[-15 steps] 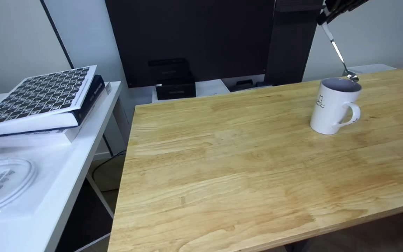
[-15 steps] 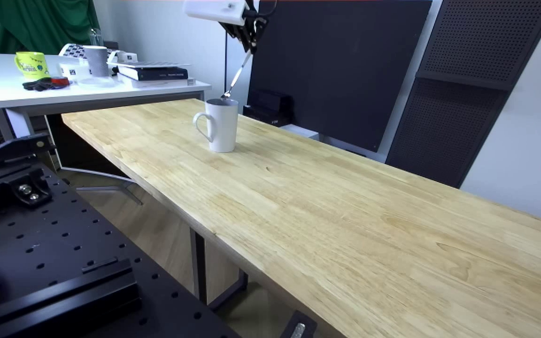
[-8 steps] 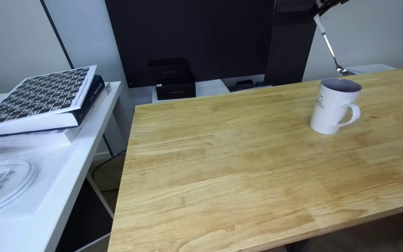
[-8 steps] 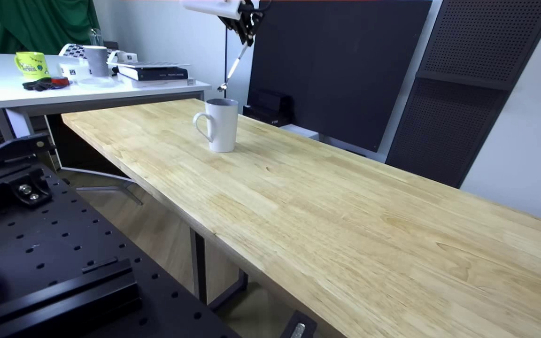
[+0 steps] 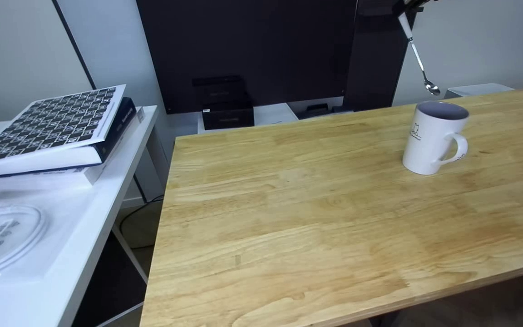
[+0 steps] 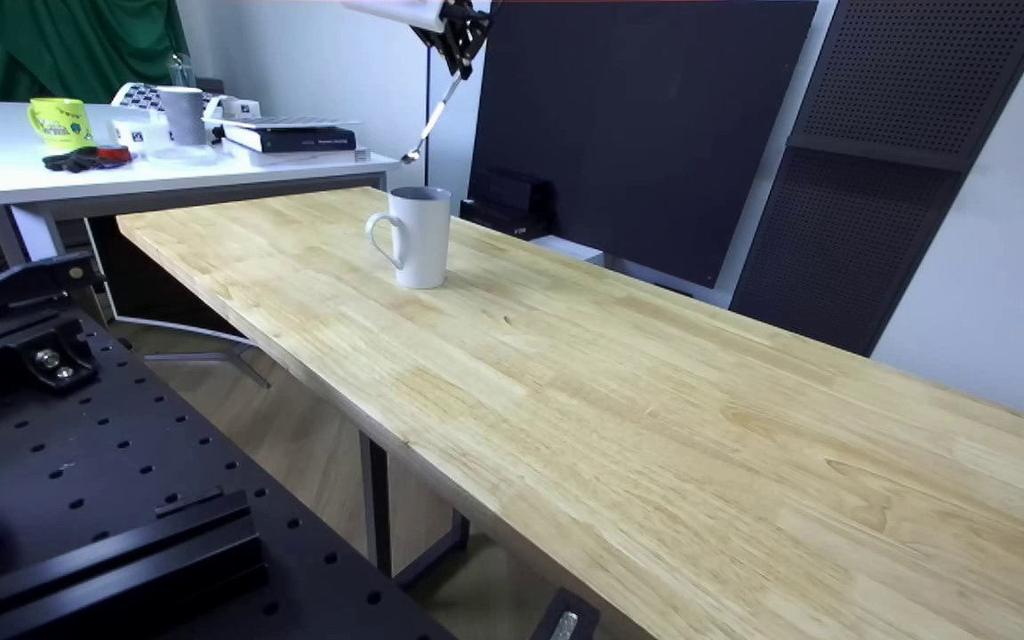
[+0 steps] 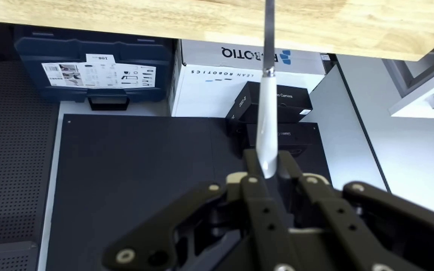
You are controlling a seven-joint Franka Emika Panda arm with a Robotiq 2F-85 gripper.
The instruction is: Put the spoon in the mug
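The tool [image 7: 269, 160] was squeezed tight on the white end of the spoon [image 7: 268, 92], which hung on a slant, round end down, higher than the mug [image 5: 434, 137] on the desk [image 5: 298, 213] but maybe not right over it, while the arm [image 6: 398, 9] was up high with the tool tipped down.
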